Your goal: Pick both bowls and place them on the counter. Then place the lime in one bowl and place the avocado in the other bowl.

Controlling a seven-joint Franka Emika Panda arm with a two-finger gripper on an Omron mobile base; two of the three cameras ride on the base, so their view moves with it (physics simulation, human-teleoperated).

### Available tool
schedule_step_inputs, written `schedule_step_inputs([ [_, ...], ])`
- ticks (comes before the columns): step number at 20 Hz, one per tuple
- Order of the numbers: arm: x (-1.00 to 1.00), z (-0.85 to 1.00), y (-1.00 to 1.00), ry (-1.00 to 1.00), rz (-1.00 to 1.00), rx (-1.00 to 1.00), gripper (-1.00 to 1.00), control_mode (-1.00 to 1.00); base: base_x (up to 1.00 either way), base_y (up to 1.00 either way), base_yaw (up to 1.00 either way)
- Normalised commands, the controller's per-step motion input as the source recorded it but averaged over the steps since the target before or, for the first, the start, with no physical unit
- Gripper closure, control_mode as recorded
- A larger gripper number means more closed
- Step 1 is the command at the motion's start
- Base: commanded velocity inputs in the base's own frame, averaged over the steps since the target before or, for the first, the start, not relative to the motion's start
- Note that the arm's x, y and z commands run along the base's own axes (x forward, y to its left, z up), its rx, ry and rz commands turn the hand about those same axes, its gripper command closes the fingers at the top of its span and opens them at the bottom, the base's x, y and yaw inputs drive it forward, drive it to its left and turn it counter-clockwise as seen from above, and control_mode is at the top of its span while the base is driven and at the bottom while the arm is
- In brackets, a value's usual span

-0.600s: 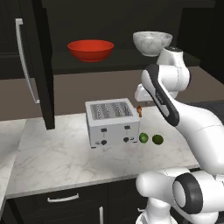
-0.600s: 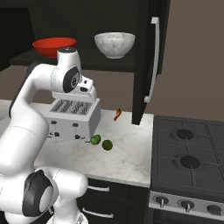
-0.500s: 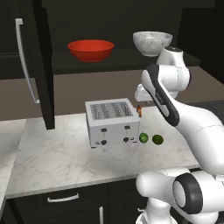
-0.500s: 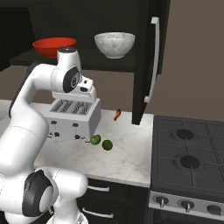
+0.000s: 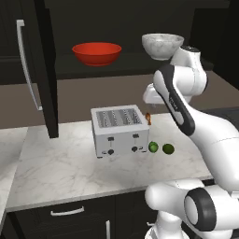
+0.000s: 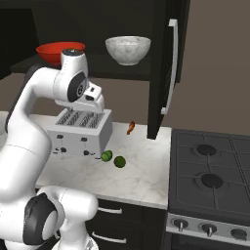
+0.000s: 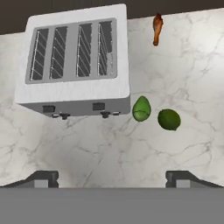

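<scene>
Two bowls stand on the dark shelf above the counter: a glossy red bowl (image 5: 97, 52) (image 6: 54, 52) and a white marbled bowl (image 5: 162, 45) (image 6: 128, 49). On the counter (image 5: 60, 168) (image 7: 109, 148), just right of a toaster, lie the pear-shaped avocado (image 5: 153, 147) (image 6: 106, 156) (image 7: 141, 108) and the round lime (image 5: 168, 149) (image 6: 119, 161) (image 7: 169, 119), close together but apart. My gripper (image 7: 112, 179) (image 6: 97, 106) hangs open above the counter and toaster, pointing down, with nothing between its fingertips (image 7: 43, 179). It is below shelf height.
A silver four-slot toaster (image 5: 119, 130) (image 6: 82, 131) (image 7: 76, 61) sits mid-counter. A small orange-red item (image 5: 148, 117) (image 7: 156, 28) lies to the right of it. An open dark cabinet door (image 5: 32, 65) (image 6: 168, 63) flanks the shelf. A stove (image 6: 210, 168) adjoins the counter on the right.
</scene>
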Motion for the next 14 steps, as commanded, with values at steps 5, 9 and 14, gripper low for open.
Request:
schedule_step_inputs([
  [5, -0.04, 0.38, 0.26, 0.00, -0.16, 0.17, -1.00, -1.00, 0.00, 0.00, 0.00],
  [9, -0.06, 0.39, 0.23, 0.00, -0.08, 0.21, -1.00, -1.00, 0.00, 0.00, 0.00],
  [14, -0.14, 0.33, 0.21, 0.00, -0.08, 0.20, -1.00, -1.00, 0.00, 0.00, 0.00],
])
